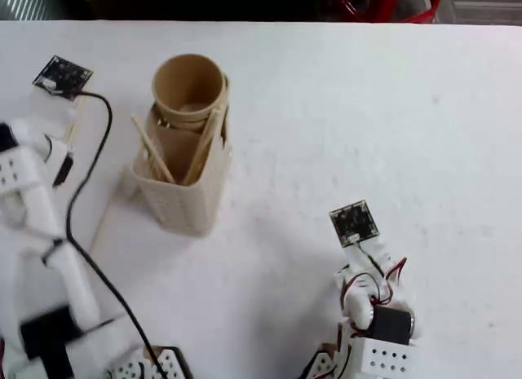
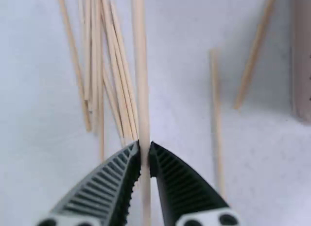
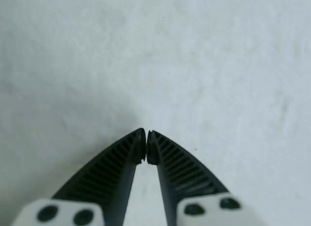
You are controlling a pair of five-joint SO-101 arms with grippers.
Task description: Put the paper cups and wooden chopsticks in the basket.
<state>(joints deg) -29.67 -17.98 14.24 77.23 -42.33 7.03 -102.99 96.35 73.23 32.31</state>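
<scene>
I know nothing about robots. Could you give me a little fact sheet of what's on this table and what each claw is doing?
Container: beige perforated plastic basket, upright on the white table
In it: stacked tan paper cups; a few leaning wooden chopsticks
Outside it: loose chopstick pile lying on the table
Left arm: left gripper shut on a single pale chopstick
Right arm: right gripper shut, holding nothing, over bare table

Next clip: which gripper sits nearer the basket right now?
Left. The left gripper, shut on a chopstick, is beside the basket; the right gripper is shut over the table, farther off.
</scene>
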